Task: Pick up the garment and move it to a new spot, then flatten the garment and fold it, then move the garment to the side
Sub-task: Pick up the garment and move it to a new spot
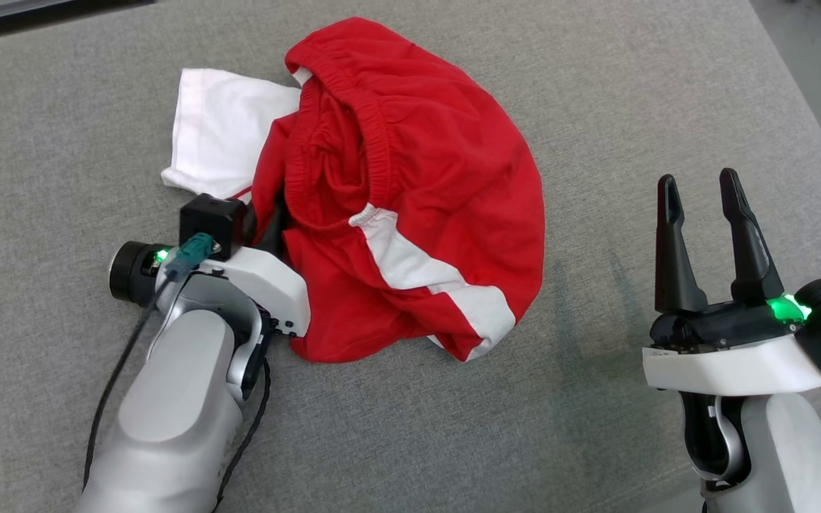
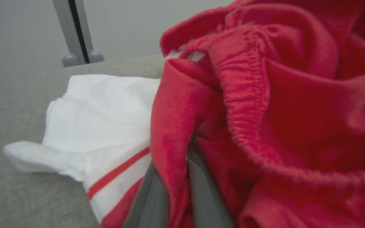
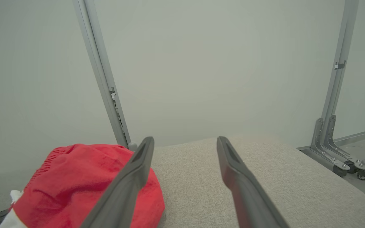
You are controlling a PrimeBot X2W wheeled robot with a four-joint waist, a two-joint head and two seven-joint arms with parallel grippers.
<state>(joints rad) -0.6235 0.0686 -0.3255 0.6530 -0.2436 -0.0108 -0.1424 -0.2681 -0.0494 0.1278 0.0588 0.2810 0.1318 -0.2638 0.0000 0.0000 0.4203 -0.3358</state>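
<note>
The crumpled garment [image 1: 417,214] lies heaped on the grey cushion [image 1: 596,107], not yet lifted, flattened or folded, as the left gripper [image 2: 176,164] pinches a red fold and the right gripper [image 1: 699,182] waits well apart, fingers spread, empty.

garment [image 1: 439,164]: red, white diagonal band; white panel with thin red stripe;
padded surface [image 1: 453,442]: grey, finely flecked weave;
right gripper [image 1: 698,176]: black, with a green light
</note>
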